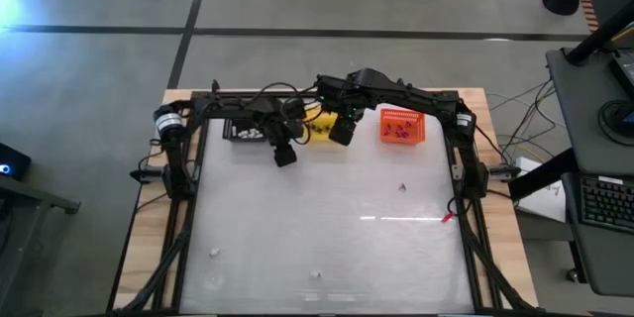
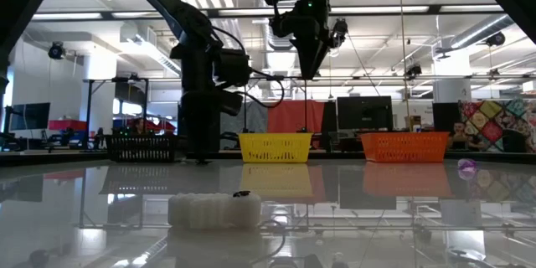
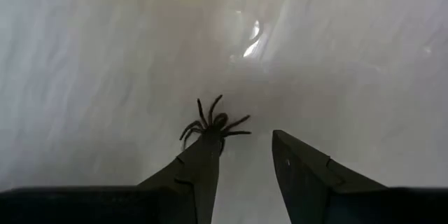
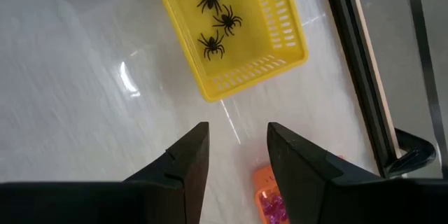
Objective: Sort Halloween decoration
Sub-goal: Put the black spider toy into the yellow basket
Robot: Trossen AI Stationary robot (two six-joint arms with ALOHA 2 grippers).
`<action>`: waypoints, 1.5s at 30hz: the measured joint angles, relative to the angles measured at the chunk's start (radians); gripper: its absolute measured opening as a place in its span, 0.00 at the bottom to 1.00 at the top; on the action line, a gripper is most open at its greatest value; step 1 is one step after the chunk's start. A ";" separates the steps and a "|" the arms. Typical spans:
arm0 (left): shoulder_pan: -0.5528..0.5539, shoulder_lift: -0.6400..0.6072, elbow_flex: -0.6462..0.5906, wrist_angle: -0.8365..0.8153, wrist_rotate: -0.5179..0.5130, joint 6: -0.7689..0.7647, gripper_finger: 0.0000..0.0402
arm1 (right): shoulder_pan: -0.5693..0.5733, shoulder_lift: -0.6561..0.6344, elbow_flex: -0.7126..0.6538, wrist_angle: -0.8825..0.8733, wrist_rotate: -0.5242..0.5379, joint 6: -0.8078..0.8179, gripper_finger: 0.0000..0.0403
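A black spider (image 3: 213,127) lies on the glossy white table, between the black basket (image 1: 246,131) and the yellow basket (image 1: 319,124). My left gripper (image 3: 241,143) points down at it, open. The spider shows just past the tip of one finger (image 3: 199,164), outside the gap. My right gripper (image 4: 238,136) hangs open and higher up, over the table between the yellow basket (image 4: 231,28) and the orange basket (image 4: 269,199). The yellow basket holds several black spiders (image 4: 212,45), the orange one purple bits (image 4: 274,208), and the black one white bits (image 1: 248,135).
The three baskets stand in a row along the far edge (image 2: 142,146) (image 2: 275,146) (image 2: 404,145). Loose on the open table are white bits (image 1: 214,253) (image 1: 315,274), a small dark bit (image 1: 402,187) and a purple bit (image 2: 466,166). The arms' black frame (image 1: 188,218) runs along both sides.
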 joint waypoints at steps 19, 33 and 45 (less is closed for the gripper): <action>-0.004 0.071 0.039 -0.009 -0.007 0.109 0.29 | 0.000 0.000 0.001 -0.008 -0.001 0.042 0.35; -0.004 0.100 0.042 -0.022 0.000 0.173 0.02 | 0.001 0.000 0.001 -0.024 -0.001 0.053 0.35; -0.005 0.042 0.117 -0.138 -0.006 0.195 0.00 | 0.000 0.000 0.001 -0.024 -0.001 0.052 0.35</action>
